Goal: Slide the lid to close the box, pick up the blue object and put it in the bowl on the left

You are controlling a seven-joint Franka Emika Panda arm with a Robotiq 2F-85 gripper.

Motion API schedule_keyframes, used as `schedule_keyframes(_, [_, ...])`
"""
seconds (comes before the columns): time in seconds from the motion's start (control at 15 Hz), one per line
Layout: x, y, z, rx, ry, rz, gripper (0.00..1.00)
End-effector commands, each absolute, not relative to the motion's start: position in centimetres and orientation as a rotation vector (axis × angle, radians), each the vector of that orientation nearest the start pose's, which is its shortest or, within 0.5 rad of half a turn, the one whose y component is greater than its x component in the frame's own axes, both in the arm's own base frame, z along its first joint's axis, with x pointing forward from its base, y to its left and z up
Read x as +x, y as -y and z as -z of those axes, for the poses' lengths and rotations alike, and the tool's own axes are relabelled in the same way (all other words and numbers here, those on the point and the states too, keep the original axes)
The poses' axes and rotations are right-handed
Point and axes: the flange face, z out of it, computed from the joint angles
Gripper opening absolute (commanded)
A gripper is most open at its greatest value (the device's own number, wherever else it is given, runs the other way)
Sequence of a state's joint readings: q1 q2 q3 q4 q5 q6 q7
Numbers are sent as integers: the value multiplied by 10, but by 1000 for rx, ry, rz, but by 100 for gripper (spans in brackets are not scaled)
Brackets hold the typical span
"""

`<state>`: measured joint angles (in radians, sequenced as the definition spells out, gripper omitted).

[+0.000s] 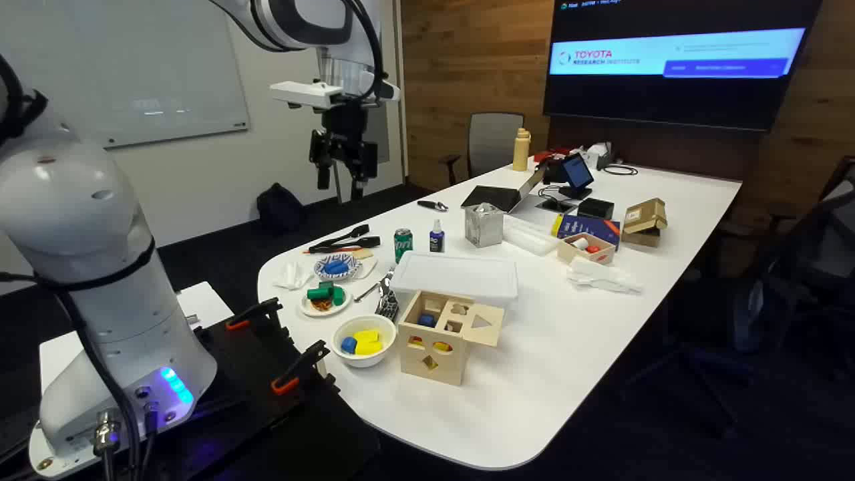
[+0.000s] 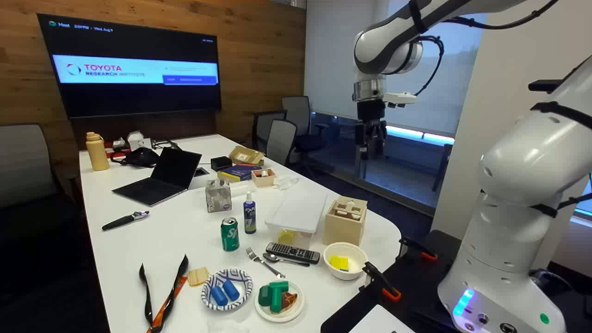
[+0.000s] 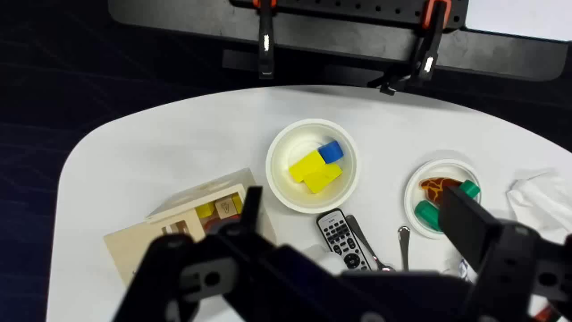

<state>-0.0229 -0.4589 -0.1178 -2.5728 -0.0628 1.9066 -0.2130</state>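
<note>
The light-wood box (image 1: 431,364) stands on the table beside the white bowl. Its lid (image 1: 493,319) is slid partly out and overhangs one side, leaving part of the top open. In the wrist view the lid (image 3: 134,241) shows at the lower left. A blue block (image 1: 426,320) shows inside the box. Another blue block (image 3: 330,152) lies with two yellow blocks in the white bowl (image 3: 290,150). Two blue cylinders (image 2: 225,292) lie in a patterned bowl (image 2: 249,283). My gripper (image 1: 342,182) is open and empty, high above the table; its fingers (image 3: 352,201) are wide apart.
A small plate (image 2: 296,312) holds green blocks. A remote (image 3: 342,239), spoon and fork lie near the white bowl. A white lidded plastic box (image 1: 457,275) stands beside the wooden box. A green can (image 2: 230,234), spray bottle (image 2: 249,213) and tongs (image 2: 169,296) are also there.
</note>
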Motion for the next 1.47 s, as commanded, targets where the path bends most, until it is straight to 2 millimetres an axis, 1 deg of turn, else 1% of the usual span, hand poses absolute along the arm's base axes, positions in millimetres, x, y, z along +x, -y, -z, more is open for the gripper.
schedule_keyframes(0.0, [366,55,-401,-3089,181,-322,100])
schedule_keyframes(0.07, [380,58,-384,-3090,93,-323,100])
schedule_keyframes(0.13, [393,59,-370,-3046,70,-335,100])
schedule_keyframes(0.27, [420,64,-337,-3076,-115,-260,100])
schedule_keyframes(0.4, [445,77,-311,-3109,-284,-156,100])
schedule_keyframes(0.6, [489,106,-269,-3110,-533,-23,100])
schedule_keyframes(0.8, [538,146,-240,-3130,-734,159,100])
schedule_keyframes(0.87, [550,161,-230,-3133,-802,215,100])
schedule_keyframes(1.07, [575,205,-199,-3124,-1042,331,100])
schedule_keyframes(1.2, [581,234,-179,-3100,-1220,374,100])
schedule_keyframes(1.4, [583,262,-154,-3065,-1410,363,100])
